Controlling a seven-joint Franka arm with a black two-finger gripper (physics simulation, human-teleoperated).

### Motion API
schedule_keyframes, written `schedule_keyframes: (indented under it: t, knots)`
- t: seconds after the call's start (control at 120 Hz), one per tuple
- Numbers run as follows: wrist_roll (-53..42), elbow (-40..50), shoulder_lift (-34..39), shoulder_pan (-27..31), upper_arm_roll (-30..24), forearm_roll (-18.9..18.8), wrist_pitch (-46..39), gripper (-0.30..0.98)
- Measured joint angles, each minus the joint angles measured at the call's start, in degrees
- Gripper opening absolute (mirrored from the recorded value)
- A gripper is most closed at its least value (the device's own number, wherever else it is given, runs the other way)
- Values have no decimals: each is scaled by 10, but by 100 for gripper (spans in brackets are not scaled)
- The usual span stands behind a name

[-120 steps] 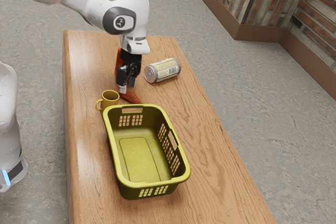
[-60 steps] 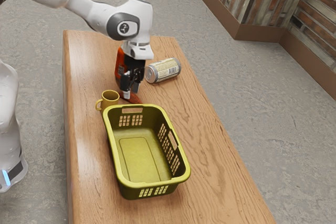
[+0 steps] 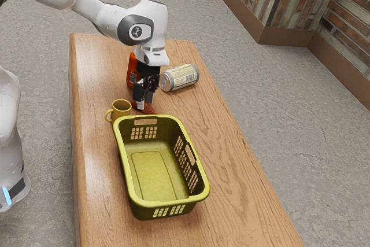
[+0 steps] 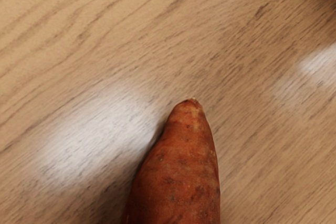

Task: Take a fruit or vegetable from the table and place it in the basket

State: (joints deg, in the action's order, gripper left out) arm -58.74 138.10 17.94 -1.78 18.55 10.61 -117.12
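The tabletop ran down the middle of the exterior view, and the main change on it was our arm. Over the last second its wrist had shifted a little toward that view's right and its lower end had come down the frame; for the latter half of that time it had barely moved. The green basket, low in the centre of the frame, had stayed put with nothing in it. Our black tool had settled just above the basket's upper rim in the frame, right at the sweet potato. We could not tell whether it was open or had closed on the vegetable. Behind it, the red-orange container stood where it had been, as did the can on its side in the upper centre and the yellow mug to the left. The sweet potato itself was on the tabletop, between the mug and the can, near the basket but outside it. To our minds the approach was over and the grasp was the step in hand. Next we needed a firm hold and a straight lift, high enough to clear the rim without knocking the mug.
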Motion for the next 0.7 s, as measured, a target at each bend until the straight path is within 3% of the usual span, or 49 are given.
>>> schedule_keyframes:
  t: [0.533, 0.7]
  knots:
    - [0, 14, -1, 3, 0, 4, -11, 44]
    - [0, 16, -1, 4, 1, 15, -18, 30]
